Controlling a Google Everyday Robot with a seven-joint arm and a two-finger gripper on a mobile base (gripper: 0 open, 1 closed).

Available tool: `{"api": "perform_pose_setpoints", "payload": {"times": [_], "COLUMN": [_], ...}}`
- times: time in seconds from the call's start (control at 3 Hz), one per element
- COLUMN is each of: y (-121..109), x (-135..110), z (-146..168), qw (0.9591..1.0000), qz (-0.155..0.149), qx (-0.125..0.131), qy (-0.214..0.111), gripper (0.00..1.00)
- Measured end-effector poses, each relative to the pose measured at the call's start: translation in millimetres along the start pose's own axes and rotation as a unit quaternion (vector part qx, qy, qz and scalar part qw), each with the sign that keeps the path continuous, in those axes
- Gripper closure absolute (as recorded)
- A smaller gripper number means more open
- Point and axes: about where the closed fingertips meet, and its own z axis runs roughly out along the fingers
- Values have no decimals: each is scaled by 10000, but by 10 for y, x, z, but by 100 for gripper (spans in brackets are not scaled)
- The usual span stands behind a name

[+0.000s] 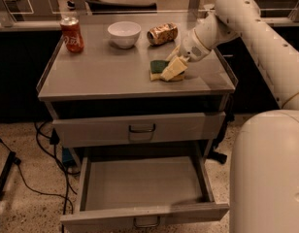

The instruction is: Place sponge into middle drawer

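Sponge (158, 65) lies on the bench (101, 76), near the right side. The gripper (173, 68) is right on it, but I cannot tell if it grips. Squeeze well, lift straight up, then go down into the open middle drawer (144, 183).

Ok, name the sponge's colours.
The sponge is dark green over pale yellow. The pincer is at its right side, on the cabinet top. Camera view.

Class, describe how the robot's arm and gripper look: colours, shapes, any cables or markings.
The arm is glossy white, built of thick rounded tubes with a bulbous wrist. The gripper, at the sponge on the cabinet top, is pale cream and wedge-shaped. No cables or lettering show.
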Motion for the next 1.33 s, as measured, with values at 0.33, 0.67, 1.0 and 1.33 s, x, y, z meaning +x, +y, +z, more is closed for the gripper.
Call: {"api": "perform_pose_setpoints", "payload": {"times": [0.33, 0.67, 1.0, 1.33], "y": [206, 554, 1000, 1167], "x": [28, 154, 267, 417], "z": [-132, -317, -551, -448], "qw": [9998, 9997, 10000, 9998], "qz": [-197, -234, -56, 32], "qx": [-12, -15, 37, -138], "qy": [13, 18, 35, 165], "gripper": [100, 100, 100, 100]}}
